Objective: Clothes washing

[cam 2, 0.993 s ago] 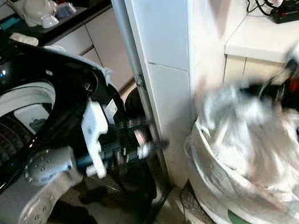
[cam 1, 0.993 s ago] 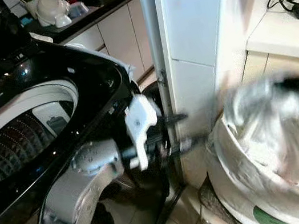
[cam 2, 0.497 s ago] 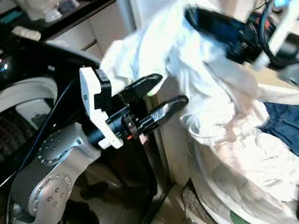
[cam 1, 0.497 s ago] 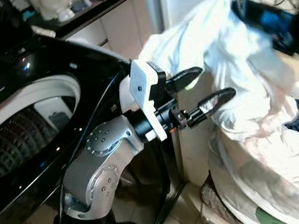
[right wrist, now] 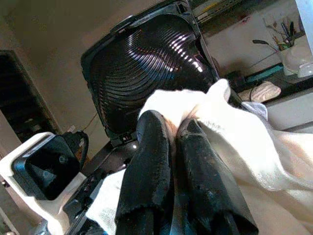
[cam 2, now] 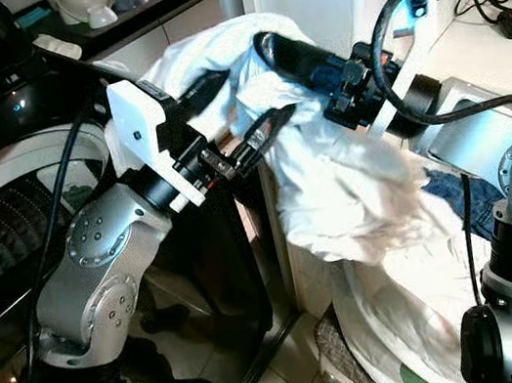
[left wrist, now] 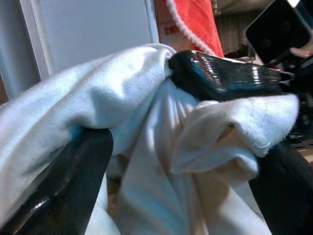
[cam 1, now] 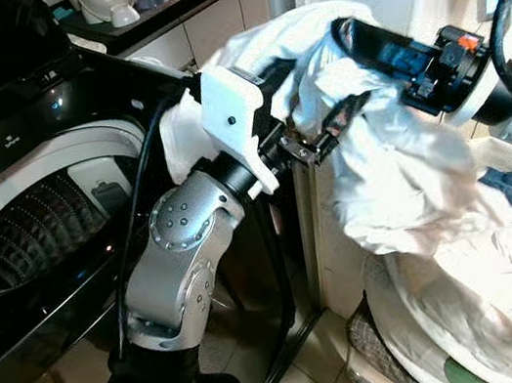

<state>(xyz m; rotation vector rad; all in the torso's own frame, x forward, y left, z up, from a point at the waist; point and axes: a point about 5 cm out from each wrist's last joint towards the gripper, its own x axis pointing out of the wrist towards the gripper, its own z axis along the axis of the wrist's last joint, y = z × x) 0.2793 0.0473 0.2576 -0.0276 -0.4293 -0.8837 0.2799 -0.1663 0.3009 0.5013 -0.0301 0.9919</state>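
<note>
My right tool [cam 2: 276,49] grips the white garment [cam 2: 335,187], now lifted nearer the washing machine [cam 1: 28,192]; my left tool [cam 1: 321,110], open wide, has closed in around it.

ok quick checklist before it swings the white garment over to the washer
1. Right gripper shut on the white garment: ok.
2. Left gripper holding the garment: cannot tell; its fingers are spread, with cloth bunched between them.
3. Washing machine lid up, drum open: ok.
4. Garment lifted free of the laundry bag: cannot tell; its hem hangs right at the bag.
5. Drum free of other laundry: ok, as far as it shows.
</note>
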